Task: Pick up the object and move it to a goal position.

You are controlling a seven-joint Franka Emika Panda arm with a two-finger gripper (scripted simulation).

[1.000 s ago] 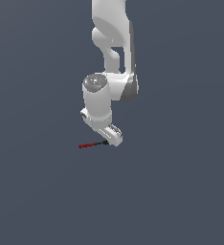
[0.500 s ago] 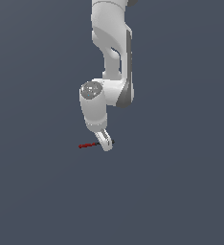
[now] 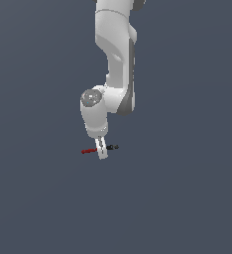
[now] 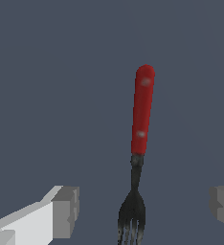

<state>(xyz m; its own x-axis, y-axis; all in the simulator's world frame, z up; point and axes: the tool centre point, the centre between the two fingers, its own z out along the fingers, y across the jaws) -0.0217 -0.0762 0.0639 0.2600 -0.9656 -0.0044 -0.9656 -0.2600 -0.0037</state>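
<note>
The fork (image 4: 140, 143), red-handled with black tines, lies flat on the desk (image 3: 187, 198) between the fingers (image 4: 61, 210) of the pincer (image 3: 102, 152), touching neither. The pincer is wide open and holds nothing; handle and tines stick out on opposite sides.

Small red-handled fork lying flat on the grey surface

The fork (image 4: 139, 158) is lying flat on the plain dark grey surface, showing a glossy red handle on one half and a black neck widening into short tines on the other. In the exterior view it (image 3: 99, 149) is lying crosswise, its red handle pointing toward that view's left and its black tined end toward the right, with its middle hidden there.
</note>
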